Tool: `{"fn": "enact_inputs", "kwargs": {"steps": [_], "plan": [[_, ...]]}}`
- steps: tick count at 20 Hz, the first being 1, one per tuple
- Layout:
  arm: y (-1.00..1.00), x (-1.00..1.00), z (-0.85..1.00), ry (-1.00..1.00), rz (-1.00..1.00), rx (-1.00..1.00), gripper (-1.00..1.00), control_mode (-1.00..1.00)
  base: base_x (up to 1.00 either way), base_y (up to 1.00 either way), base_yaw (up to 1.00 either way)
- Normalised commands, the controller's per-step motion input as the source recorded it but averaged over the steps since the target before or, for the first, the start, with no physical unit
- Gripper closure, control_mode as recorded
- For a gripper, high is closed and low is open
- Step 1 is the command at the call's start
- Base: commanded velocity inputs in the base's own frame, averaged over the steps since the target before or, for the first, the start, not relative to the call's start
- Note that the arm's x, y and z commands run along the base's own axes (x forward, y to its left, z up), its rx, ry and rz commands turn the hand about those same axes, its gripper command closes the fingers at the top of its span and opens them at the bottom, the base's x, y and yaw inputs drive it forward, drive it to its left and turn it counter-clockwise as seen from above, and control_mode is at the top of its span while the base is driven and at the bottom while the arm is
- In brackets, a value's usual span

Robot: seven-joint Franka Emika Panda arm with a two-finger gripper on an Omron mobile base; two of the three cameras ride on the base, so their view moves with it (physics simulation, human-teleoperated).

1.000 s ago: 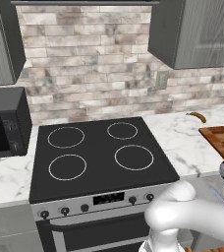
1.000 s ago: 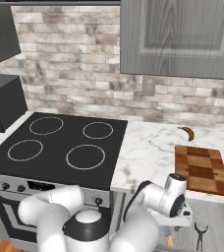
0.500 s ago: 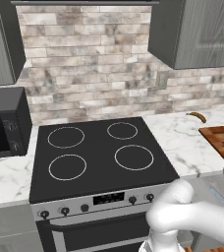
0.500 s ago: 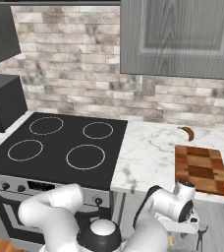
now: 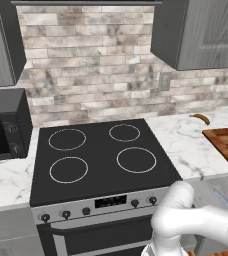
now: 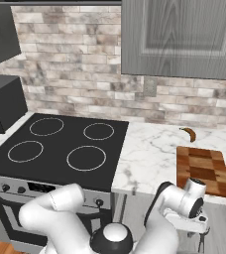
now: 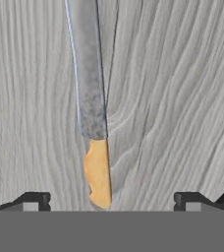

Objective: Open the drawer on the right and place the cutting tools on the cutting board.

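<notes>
A: Where is the knife (image 7: 92, 93) right now?

B: In the hand view it lies flat on the grey wood-grain floor of the drawer (image 7: 173, 98). The bluish-grey blade runs toward the top of that picture and the orange-tan handle points down toward the camera. In the left base view a thin bluish sliver shows in the open drawer at the lower right, below the counter edge; it may be the same knife, but it is too small to be sure.

A: And the gripper (image 7: 111, 199)?

B: Its two dark fingertips (image 7: 33, 201) stand wide apart at the bottom of the hand view, one on each side of the handle. Neither tip touches the knife, so the jaws are spread and hold nothing. In the right base view the hand hangs low, below the counter edge, in front of the grey cabinets.

A: Where is the cutting board (image 6: 203, 170)?

B: On the marble counter (image 6: 149, 154), to the right of the black stove (image 6: 60, 149). Its checkered reddish-brown top is bare. It also shows at the right edge of the left base view.

A: Anything near it?

B: A small curved brown-orange thing (image 6: 188, 133) lies on the counter just behind the board, near the brick wall, apart from the board. A dark microwave (image 5: 3, 125) stands on the counter left of the stove
</notes>
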Motion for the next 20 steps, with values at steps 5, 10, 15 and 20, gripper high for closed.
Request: {"fn": "enact_inputs", "kwargs": {"steps": [5, 10, 15, 20], "plan": [[0.00, 0.22, -0.26, 0.00, 0.00, 0.00, -1.00, -1.00, 0.00, 0.00, 0.00], [0.00, 0.01, -0.42, 0.00, 0.00, 0.00, -1.00, -1.00, 0.00, 0.00, 0.00], [0.16, -0.03, -0.25, 0.00, -0.01, 0.00, -1.00, -1.00, 0.00, 0.00, 0.00], [0.19, 0.00, -0.11, 0.00, -0.02, 0.00, -1.00, -1.00, 0.00, 0.00, 0.00]]}}
